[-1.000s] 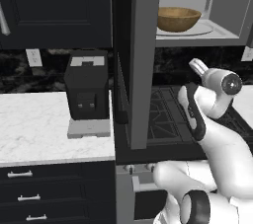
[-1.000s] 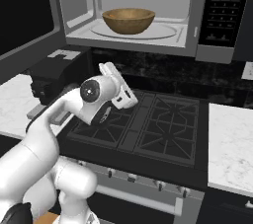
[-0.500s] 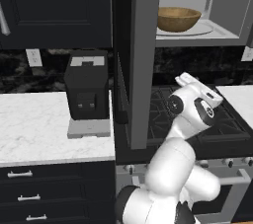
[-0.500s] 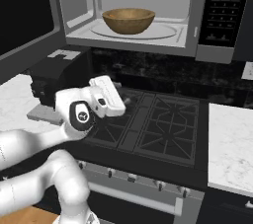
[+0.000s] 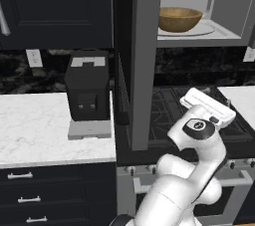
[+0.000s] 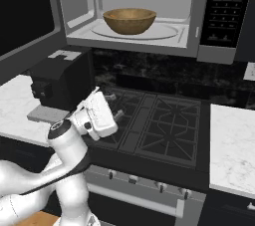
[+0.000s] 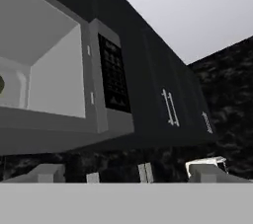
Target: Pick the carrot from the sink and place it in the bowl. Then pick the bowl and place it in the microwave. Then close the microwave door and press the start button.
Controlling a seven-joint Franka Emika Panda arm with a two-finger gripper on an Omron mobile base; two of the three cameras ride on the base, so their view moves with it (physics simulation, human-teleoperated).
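Observation:
The tan wooden bowl (image 5: 179,18) (image 6: 129,20) stands on the white turntable inside the open microwave (image 6: 149,38) (image 7: 54,85). The microwave door (image 5: 147,60) (image 6: 25,16) is swung wide open to the left. It appears edge-on in the left base view. My gripper (image 6: 114,106) (image 5: 226,104) (image 7: 126,173) hangs open and empty low over the stove, well below the microwave and in front of it. In the hand view it points up at the dark control strip (image 7: 113,75) (image 6: 224,6). The carrot is hidden. The sink is out of view.
A black coffee machine (image 5: 88,88) (image 6: 60,80) stands on the white marble counter (image 5: 35,130) left of the gas stove (image 6: 159,125). More counter (image 6: 234,140) lies to the right. Dark cabinets (image 5: 55,6) hang beside the microwave.
The arm has folded down. The hand has dropped lower over the stove and drifted left in the right base view, staying open. Bowl and door are as before.

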